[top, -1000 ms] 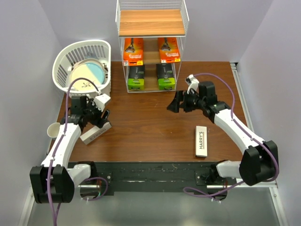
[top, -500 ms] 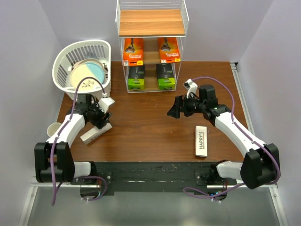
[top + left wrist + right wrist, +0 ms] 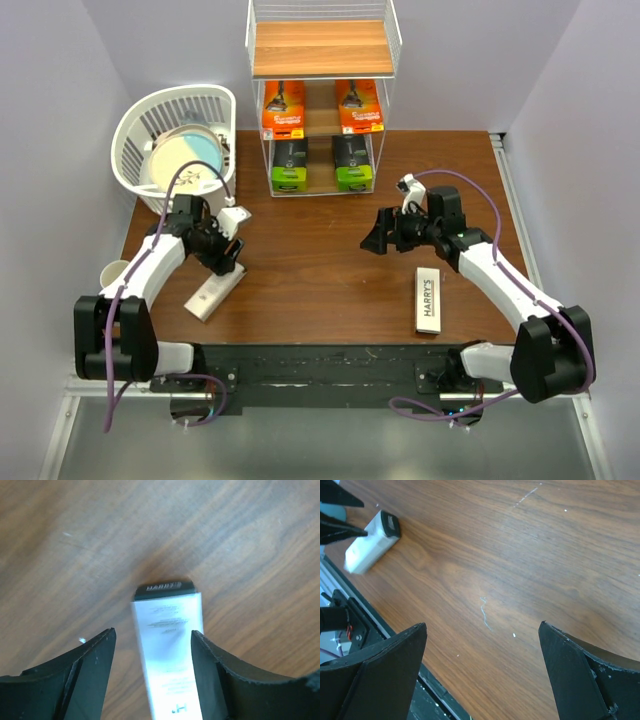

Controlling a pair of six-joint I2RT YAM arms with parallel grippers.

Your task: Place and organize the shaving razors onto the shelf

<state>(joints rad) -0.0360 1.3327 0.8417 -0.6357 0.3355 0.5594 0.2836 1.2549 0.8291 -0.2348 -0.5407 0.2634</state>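
I'm settling my left fingers (image 3: 92,667) astride the just-shifted slim white box (image 3: 170,635), open, not yet gripping; closing comes next; right fingers (image 3: 390,672) are hanging wide, empty.

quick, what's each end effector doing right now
Left end effector: open, straddling the slim white box, not closed on it.
Right end effector: open, holding nothing.
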